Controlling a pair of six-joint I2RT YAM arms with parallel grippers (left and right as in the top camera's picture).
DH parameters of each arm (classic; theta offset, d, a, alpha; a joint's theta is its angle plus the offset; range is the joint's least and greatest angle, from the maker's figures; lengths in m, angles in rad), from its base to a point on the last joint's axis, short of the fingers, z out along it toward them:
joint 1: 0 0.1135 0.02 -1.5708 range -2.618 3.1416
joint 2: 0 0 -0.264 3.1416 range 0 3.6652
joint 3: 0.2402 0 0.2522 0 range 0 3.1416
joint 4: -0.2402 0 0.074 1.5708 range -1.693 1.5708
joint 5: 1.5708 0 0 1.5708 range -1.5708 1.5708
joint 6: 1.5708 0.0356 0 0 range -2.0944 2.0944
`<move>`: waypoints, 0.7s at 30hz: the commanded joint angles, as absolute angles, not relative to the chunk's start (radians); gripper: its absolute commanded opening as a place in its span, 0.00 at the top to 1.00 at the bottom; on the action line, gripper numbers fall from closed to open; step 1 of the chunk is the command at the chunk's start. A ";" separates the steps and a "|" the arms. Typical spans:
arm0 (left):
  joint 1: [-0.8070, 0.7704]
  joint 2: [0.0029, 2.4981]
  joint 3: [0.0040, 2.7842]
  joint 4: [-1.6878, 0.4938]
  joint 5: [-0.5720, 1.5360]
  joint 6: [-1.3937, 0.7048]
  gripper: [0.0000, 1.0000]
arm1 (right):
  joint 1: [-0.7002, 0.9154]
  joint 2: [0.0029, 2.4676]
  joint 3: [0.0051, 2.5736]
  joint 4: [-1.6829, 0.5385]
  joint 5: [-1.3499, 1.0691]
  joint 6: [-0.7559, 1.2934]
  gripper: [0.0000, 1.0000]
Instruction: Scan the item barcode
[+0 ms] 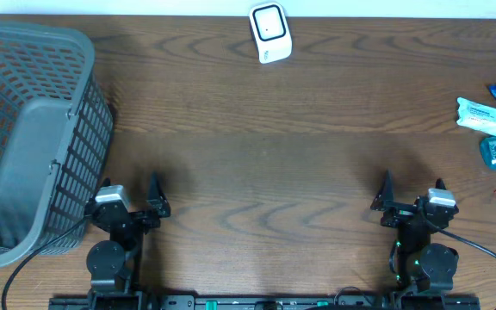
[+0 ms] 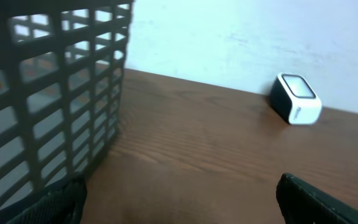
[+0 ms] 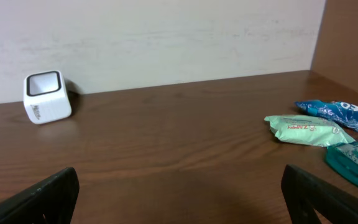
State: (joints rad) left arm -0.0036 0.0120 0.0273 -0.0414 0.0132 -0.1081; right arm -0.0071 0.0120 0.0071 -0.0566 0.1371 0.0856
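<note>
The right gripper [image 1: 412, 188], jaws spread and empty, is nearer the pale green packet [image 1: 482, 114], which lies ahead and rightward of it, seemingly crosswise to its approach

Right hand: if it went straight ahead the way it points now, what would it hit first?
Probably nothing before the back wall: the right hand points over bare table. The white scanner sits left of that line, the packets right of it.
</note>
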 commanded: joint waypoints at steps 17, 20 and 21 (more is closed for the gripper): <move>-0.013 0.002 0.004 -0.072 0.035 -0.067 0.02 | -0.013 0.006 0.006 -0.060 0.152 0.073 0.01; -0.013 0.002 0.004 -0.072 0.038 -0.049 0.02 | -0.013 0.006 0.006 -0.060 0.152 0.073 0.01; -0.013 0.002 0.004 -0.072 0.038 -0.039 0.02 | -0.013 0.006 0.006 -0.060 0.152 0.073 0.01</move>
